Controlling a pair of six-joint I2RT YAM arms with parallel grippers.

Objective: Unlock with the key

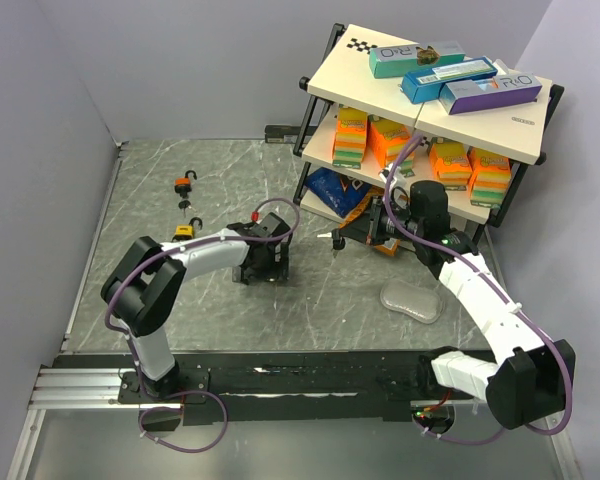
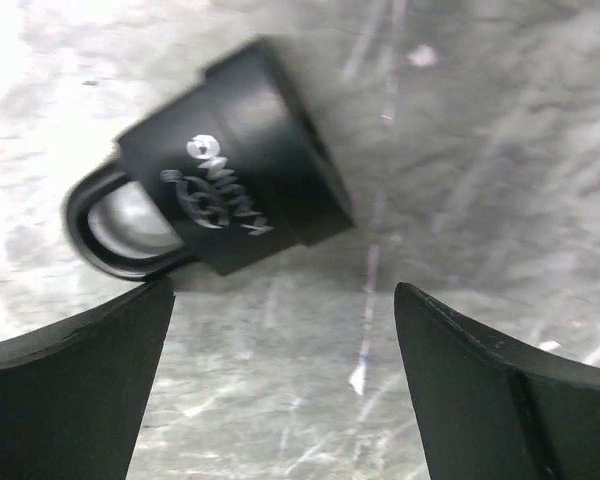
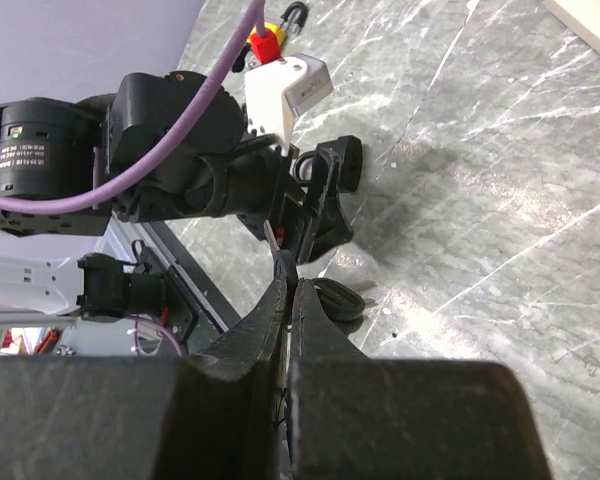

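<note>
Padlock [image 2: 230, 195], black and stubby, is lying on its side on the marble surface [image 1: 330, 300] near the middle. It is sitting directly under the left pincer [image 2: 282, 300], which is hanging released with a finger on either side and touching nothing. The right pincer [image 3: 285, 285] is sitting clenched on what looks like the key [image 3: 276, 245], a thin blade poking out beyond its tips. It is pointing at the left one from just beside it.

The step in hand, as I judge it, is steadying the lock so the key can go in. Doing that well means closing on the body rather than the shackle and leaving the keyway end facing the right arm. I cannot tell which face is carrying the keyway. The body is lying skewed between the fingers, so squaring up first should be keeping it from twisting out.

Room is lying open toward the near edge. On the right, the shelf rack [image 1: 430, 110] is crowding the right arm, and a clear pouch [image 1: 412, 300] is resting near its forearm. An orange padlock [image 1: 184, 183] and a yellow padlock [image 1: 183, 231] are sitting apart to the left.
</note>
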